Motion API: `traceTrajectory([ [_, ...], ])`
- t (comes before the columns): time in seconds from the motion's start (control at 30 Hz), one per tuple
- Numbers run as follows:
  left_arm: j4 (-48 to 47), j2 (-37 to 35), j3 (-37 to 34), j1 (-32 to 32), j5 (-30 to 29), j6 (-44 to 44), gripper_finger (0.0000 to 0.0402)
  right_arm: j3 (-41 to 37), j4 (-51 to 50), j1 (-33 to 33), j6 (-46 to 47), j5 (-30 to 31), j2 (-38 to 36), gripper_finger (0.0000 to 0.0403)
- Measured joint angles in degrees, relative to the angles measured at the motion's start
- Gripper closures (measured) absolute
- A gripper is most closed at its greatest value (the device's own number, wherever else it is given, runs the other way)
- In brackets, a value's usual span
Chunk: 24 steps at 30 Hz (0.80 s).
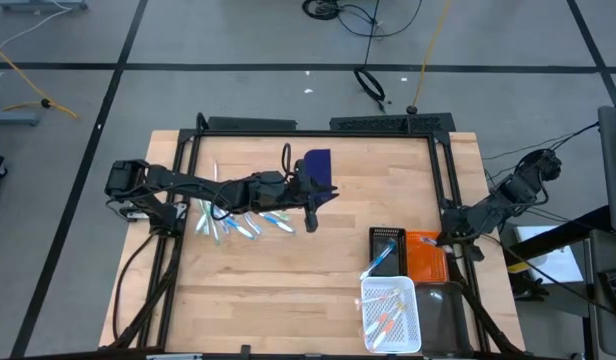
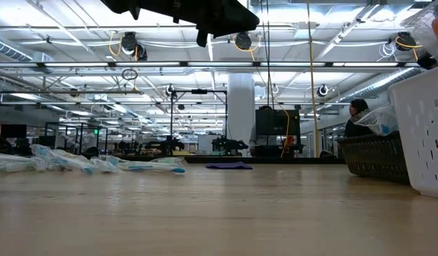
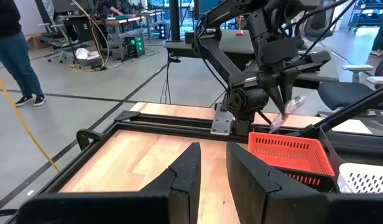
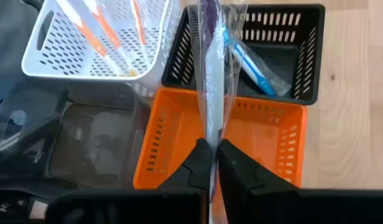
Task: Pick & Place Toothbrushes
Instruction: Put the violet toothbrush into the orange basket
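A pile of wrapped toothbrushes (image 1: 238, 222), mostly light blue and white, lies on the wooden table at the left (image 2: 84, 163). My left gripper (image 1: 311, 222) hovers just right of the pile, open with nothing between its fingers (image 3: 212, 152). At the right, my right gripper (image 1: 451, 240) is shut on one toothbrush in a clear wrapper (image 4: 210, 74) above the orange basket (image 4: 253, 134). In the left wrist view that toothbrush (image 3: 290, 111) shows below the right arm. My right gripper pinches the wrapped toothbrush near its middle between its two fingers. The fingers slant downward and lie across the brush, which sticks out on both sides of them. The brush is lifted clear, hanging above the orange basket (image 3: 285, 149).
Three baskets stand together at the right: a black one (image 1: 386, 240) holding a blue toothbrush, the orange one (image 1: 425, 255), and a white one (image 1: 390, 310) with several orange-marked toothbrushes. A dark blue flat rectangle (image 1: 316, 165) lies toward the table's far edge. A black frame borders the table.
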Motion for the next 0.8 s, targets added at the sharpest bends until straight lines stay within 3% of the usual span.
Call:
traceTrajectory([
  [0.13,0.0,0.0,0.0,0.1,0.0,0.0,0.0323,0.0,0.0,0.0,-1.1,0.3,0.0,0.0397],
  [0.33,0.0,0.0,0.0,0.7,0.0,-0.1,0.0323,1.7,1.2,0.0,-5.8,6.1,0.1,0.0397],
  [0.5,0.0,0.0,0.0,1.1,0.0,-0.2,0.0323,5.1,3.8,0.0,-8.9,7.3,0.5,0.0397],
  [0.8,0.0,0.0,0.0,1.1,0.0,-0.2,0.0323,2.6,4.1,0.0,-13.4,7.4,1.2,0.0397],
])
